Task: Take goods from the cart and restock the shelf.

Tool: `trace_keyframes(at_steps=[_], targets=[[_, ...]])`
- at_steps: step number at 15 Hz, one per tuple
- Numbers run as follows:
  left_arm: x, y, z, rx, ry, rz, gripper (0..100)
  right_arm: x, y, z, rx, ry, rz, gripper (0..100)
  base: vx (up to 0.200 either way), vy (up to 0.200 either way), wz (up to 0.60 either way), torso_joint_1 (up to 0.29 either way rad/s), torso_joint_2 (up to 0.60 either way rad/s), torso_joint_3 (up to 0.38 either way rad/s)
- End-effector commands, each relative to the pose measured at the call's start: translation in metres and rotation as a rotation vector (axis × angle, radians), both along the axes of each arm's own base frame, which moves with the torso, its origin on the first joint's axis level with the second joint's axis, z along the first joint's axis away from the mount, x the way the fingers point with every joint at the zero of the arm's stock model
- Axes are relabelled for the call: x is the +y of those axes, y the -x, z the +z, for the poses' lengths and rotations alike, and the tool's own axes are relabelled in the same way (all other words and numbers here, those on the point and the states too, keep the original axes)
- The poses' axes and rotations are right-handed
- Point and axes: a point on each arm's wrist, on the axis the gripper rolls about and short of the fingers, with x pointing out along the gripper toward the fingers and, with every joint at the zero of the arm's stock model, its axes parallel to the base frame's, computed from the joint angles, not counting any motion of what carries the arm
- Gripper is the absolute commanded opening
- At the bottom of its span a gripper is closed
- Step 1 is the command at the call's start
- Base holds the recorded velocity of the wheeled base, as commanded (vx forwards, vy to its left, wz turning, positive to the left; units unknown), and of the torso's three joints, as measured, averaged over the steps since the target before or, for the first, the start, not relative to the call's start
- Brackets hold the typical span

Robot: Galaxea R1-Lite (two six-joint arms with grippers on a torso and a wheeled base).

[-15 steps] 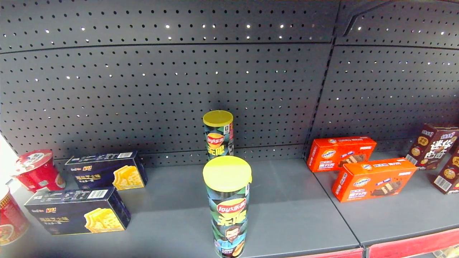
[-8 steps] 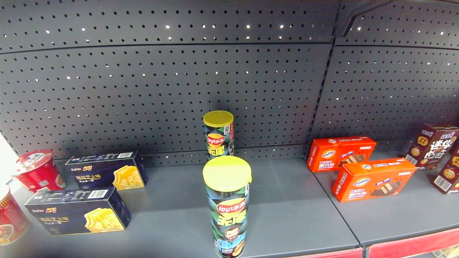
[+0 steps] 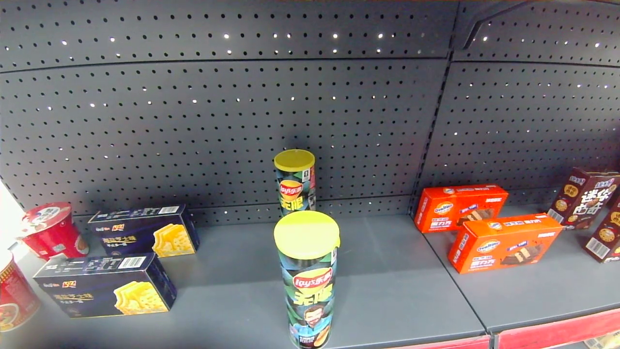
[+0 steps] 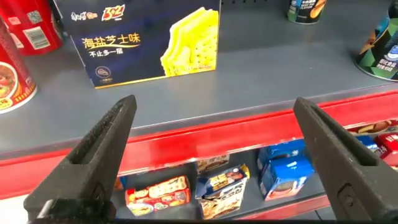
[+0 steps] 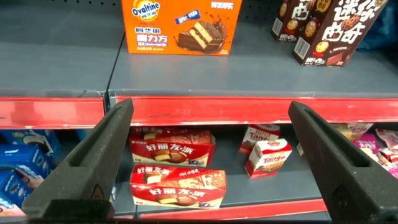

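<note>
Two chip cans with yellow lids stand upright on the grey shelf, one near the front edge and one at the back panel. My left gripper is open and holds nothing; it hangs in front of the shelf's red edge strip, below a dark blue cracker box. My right gripper is open too, facing the red strip under an orange wafer box.
Two dark blue cracker boxes and red cups are at the shelf's left. Two orange boxes and brown boxes are at the right. A lower shelf holds red cake boxes and blue packs.
</note>
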Motion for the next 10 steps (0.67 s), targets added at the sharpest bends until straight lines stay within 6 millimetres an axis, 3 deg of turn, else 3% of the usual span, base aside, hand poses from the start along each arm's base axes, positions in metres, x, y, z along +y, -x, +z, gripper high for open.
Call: trace_keyframes(at_steps=[1,2,5,7,8,9,10], targets=[[0.000,0.000,0.000,0.006,-0.001,0.000,100,0.000,0.014,0.037,-0.148,0.007,-0.058,100,0.000,0.000,0.00,0.000,0.00,0.000],[0.000,0.000,0.000,0.006,-0.001,0.000,100,-0.001,0.011,0.078,-0.112,-0.030,-0.011,100,0.000,0.000,0.00,0.000,0.00,0.000],[0.000,0.000,0.000,0.006,-0.001,-0.001,100,-0.004,0.020,0.092,-0.052,0.000,0.108,100,0.000,0.000,0.00,0.000,0.00,0.000],[0.000,0.000,0.000,0.006,-0.001,0.000,100,-0.004,0.024,0.109,-0.071,-0.008,0.326,100,0.000,0.000,0.00,0.000,0.00,0.000],[0.000,0.000,0.000,0.006,-0.001,0.000,100,-0.003,0.017,0.123,-0.031,-0.009,0.407,100,0.000,0.000,0.00,0.000,0.00,0.000],[0.000,0.000,0.000,0.006,-0.001,0.000,100,0.001,-0.004,0.149,0.037,0.008,0.473,100,0.000,0.000,0.00,0.000,0.00,0.000],[0.000,0.000,0.000,0.006,-0.001,0.000,100,0.005,-0.026,0.163,0.086,0.033,0.475,100,0.000,0.000,0.00,0.000,0.00,0.000]])
